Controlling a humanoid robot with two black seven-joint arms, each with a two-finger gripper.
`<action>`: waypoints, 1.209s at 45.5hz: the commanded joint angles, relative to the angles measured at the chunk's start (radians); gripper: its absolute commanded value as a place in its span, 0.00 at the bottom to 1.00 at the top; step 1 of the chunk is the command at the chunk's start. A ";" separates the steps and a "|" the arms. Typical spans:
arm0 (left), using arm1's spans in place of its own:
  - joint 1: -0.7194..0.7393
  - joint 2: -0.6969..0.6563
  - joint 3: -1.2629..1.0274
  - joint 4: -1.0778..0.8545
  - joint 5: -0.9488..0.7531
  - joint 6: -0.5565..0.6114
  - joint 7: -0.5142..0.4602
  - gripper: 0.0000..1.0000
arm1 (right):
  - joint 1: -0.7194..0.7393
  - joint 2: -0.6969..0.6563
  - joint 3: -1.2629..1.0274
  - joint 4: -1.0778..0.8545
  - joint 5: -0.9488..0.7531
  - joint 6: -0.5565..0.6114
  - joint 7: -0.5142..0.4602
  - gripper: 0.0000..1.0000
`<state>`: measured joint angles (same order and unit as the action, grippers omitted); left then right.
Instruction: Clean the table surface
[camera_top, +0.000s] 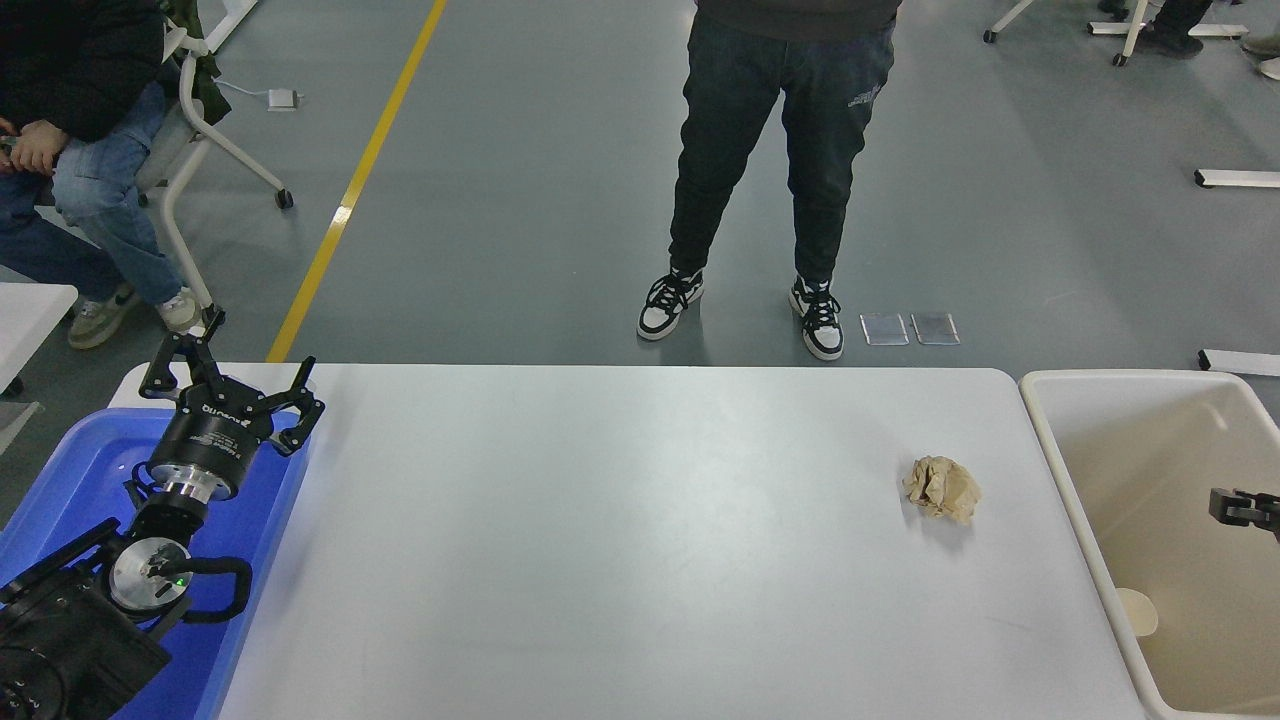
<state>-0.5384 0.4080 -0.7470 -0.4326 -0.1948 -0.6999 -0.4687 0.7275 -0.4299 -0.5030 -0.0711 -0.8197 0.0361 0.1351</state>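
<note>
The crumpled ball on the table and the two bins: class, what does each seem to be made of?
The crumpled ball: likely brown paper, matte, with sharp creases. The blue tub: probably plastic, glossy with highlights. The beige bin: probably plastic, smooth, with a rounded moulded rim.

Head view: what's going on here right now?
A table-clearing run. The right gripper is at the picture's right edge over the beige bin, holding nothing I can see; a paper cup lies in the bin by its left wall. One crumpled brown paper ball is left on the white table, near its right end. The left gripper is parked open over the blue tub. A person stands at the far side.
</note>
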 joint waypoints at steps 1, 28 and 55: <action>0.000 0.000 0.000 0.000 0.000 0.000 -0.001 1.00 | 0.006 0.002 0.000 -0.001 0.043 -0.004 0.000 0.88; 0.000 0.000 0.000 0.000 0.000 0.000 -0.001 1.00 | 0.040 -0.059 0.745 0.213 0.050 -0.078 0.008 0.98; 0.000 0.000 0.000 0.000 0.000 -0.001 0.001 1.00 | -0.175 -0.121 1.488 0.777 0.051 -0.082 0.011 0.98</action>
<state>-0.5385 0.4081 -0.7470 -0.4325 -0.1949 -0.6995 -0.4694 0.6100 -0.5916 0.7406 0.5866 -0.7693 -0.0407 0.1449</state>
